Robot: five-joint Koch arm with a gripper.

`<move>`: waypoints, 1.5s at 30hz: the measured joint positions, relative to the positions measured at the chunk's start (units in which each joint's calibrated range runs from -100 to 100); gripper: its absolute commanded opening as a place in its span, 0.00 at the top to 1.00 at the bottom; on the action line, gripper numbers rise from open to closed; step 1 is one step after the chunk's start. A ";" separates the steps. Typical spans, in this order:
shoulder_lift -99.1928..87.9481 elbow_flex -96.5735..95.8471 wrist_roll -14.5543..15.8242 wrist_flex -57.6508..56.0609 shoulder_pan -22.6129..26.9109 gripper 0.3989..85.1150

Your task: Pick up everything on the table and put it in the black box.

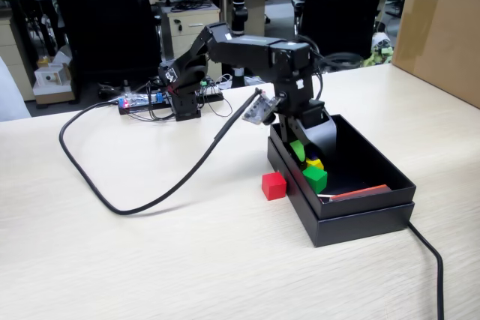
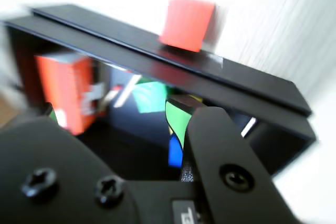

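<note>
Hand (image 1: 300,148) inside black box (image 1: 375,201), red cube (image 1: 274,185) outside on table (image 1: 150,260)

no legible text, white label on brown carton (image 1: 442,28) too small to read

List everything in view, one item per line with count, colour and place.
Red cube: one, red, on the table against the box's outer wall.
Green cube: one, green, inside the box.
Yellow cube: one, yellow, inside the box, partly hidden behind the green cube.
Blue cube: one, blue, inside the box, below the gripper in the wrist view.
Box: one, black, on the table's right side in the fixed view.
Cables: two, black, one looping across the table, one by the box.
Carton: one, brown, far right corner.
Table: one, light beige.
Gripper: one, black with a green tip, lowered into the box; jaw state unclear.
</note>
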 measured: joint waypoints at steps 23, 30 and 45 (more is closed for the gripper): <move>-25.37 -30.03 -1.12 -0.15 -6.84 0.41; -21.49 -30.12 -0.34 -0.08 -6.01 0.41; -5.18 -18.26 0.88 0.00 -5.08 0.43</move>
